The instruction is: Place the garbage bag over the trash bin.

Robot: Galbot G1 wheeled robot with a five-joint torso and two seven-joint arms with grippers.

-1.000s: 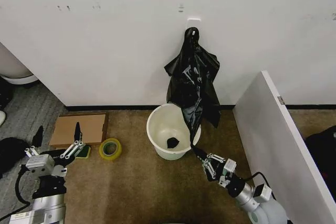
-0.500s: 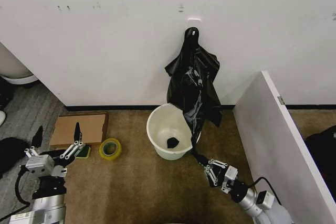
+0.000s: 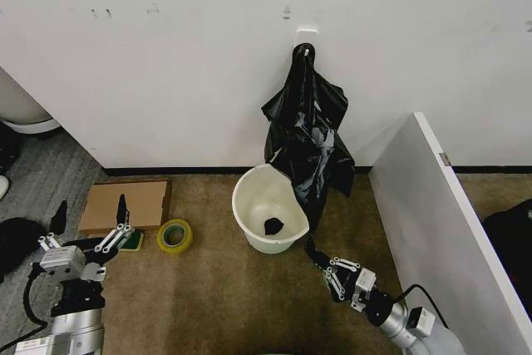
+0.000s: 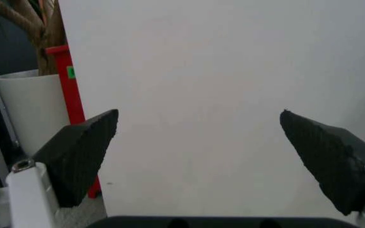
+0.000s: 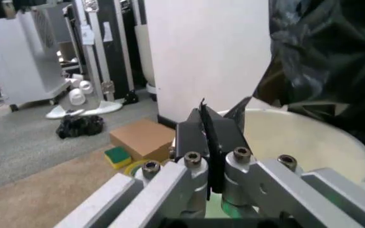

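the right gripper [image 3: 314,253] is held in the air just before the trash bin [image 3: 268,208], fingers pressed together on a thin strip of the garbage bag [image 3: 307,135], which hangs from a wall hook [image 3: 306,33] above the bin's far rim. the left gripper [image 3: 91,224] rests spread wide at the left, near the cardboard box [image 3: 125,204].

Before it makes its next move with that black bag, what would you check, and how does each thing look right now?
1. Right gripper has the garbage bag: ok, its fingers are shut on a thin black edge of it, as the right wrist view shows.
2. Bag free of the wall hook: not ok, its top hangs there.
3. Bag over the trash bin: not ok, it hangs beside and behind the rim.
4. Bin empty: not ok, a small dark object lies at the bottom.
5. Left gripper ready: ok, open, at the robot's left, holding nothing.
6. Bin upright: ok.
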